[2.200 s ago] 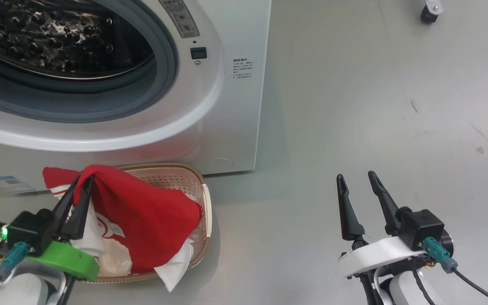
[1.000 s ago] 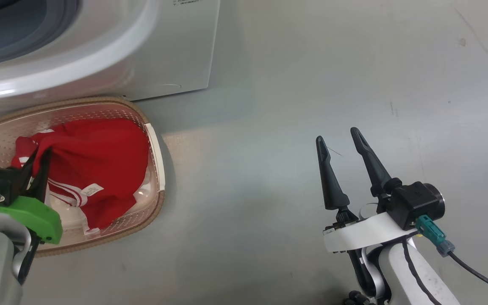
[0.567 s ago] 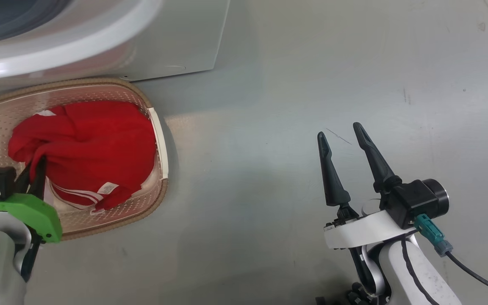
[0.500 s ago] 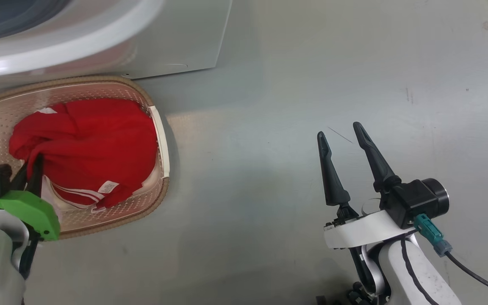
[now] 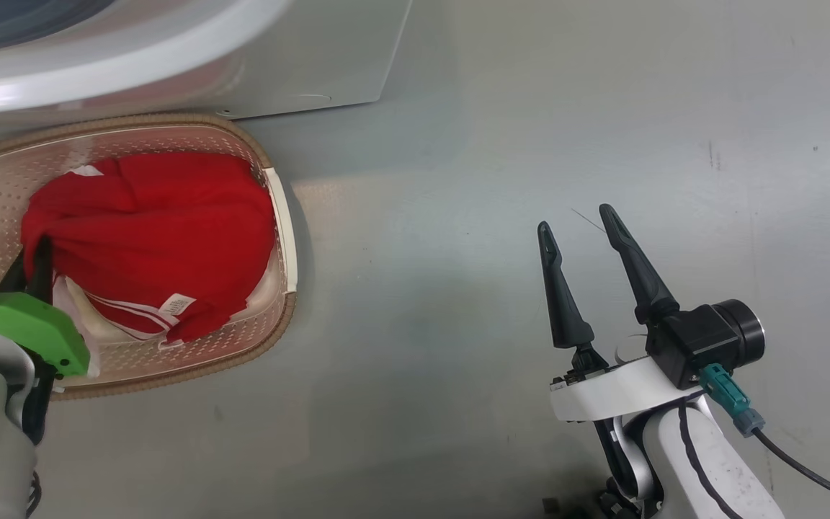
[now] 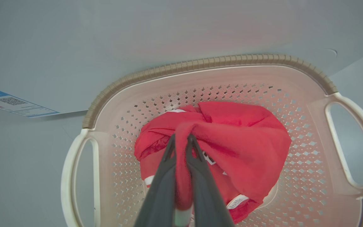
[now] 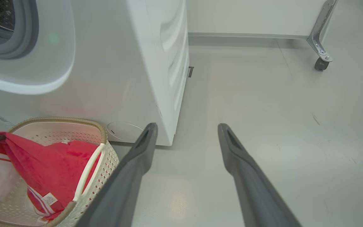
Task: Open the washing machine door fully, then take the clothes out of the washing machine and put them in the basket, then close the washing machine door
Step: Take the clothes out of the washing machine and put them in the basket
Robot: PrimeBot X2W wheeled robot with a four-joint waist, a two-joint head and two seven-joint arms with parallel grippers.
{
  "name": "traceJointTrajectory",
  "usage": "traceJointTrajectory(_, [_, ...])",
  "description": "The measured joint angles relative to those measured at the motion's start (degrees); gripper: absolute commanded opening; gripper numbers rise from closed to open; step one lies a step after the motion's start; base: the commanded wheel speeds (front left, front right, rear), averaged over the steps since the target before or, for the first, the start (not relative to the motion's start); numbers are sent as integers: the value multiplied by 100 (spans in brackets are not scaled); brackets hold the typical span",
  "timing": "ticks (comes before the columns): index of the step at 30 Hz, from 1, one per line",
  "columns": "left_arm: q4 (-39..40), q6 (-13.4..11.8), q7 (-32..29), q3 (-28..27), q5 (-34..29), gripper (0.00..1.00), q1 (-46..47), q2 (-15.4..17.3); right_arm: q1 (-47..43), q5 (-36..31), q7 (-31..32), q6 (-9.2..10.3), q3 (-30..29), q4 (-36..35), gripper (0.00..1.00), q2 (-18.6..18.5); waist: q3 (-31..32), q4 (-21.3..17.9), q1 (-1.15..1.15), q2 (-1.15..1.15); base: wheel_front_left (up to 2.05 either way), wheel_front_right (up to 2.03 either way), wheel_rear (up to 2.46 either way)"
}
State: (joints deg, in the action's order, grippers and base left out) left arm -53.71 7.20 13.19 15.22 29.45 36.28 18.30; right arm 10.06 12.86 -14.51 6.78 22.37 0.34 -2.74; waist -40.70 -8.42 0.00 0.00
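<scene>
The right claw [image 5: 575,218] hung over the grey floor [image 5: 458,303] at the lower right of the head view. Its two dark fingers were spread apart and nothing was between them. At the lower left, the left claw [image 6: 181,138] was clenched on a fold of the clothes [image 5: 155,231]. In the left wrist view the red cloth was pinched between the two fingers and bunched around their tips.

The clothes lay inside the basket [image 6: 200,63] as a red heap with white stripes and a small white tag [image 5: 176,304] at the near edge. Some white cloth showed under it. The basket stood on the floor, well apart from the right claw, with one white handle [image 5: 282,223] on the side toward that claw.

Just behind the basket stood the washing machine [image 5: 314,58]. I could not tell if its white front touched the brown rim. A blue label [image 6: 8,104] sat low on that front. In the right wrist view the grey seal [image 7: 27,37] of the opening was at the upper left. Farther away, a black wheel [image 7: 320,64] on a metal leg stood on the floor.
</scene>
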Motion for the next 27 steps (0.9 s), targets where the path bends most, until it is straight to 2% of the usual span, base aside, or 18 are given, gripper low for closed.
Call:
traceJointTrajectory(2, [-54,0,1,21,45,0,49,-40,1,0,0,1,3,0,100,-1,-3,10,0,0,0,0,0])
traceJointTrajectory(3, [-88,0,2,38,67,26,67,-65,3,1,0,1,4,0,100,-1,-3,16,0,0,0,0,0])
traceJointTrajectory(4, [-126,0,3,73,70,86,78,-82,5,1,0,1,4,0,100,-1,-2,23,0,0,0,0,0])
traceJointTrajectory(5, [-152,0,7,118,70,100,82,-98,8,1,0,1,3,4,100,-1,3,31,0,0,0,0,0])
traceJointTrajectory(16, [-325,0,57,360,70,100,88,-119,147,48,0,2,36,64,100,-4,214,93,0,0,0,0,0])
traceJointTrajectory(27, [-238,0,109,627,70,100,60,-162,249,265,0,5,-22,220,100,-9,720,192,0,0,0,0,0])
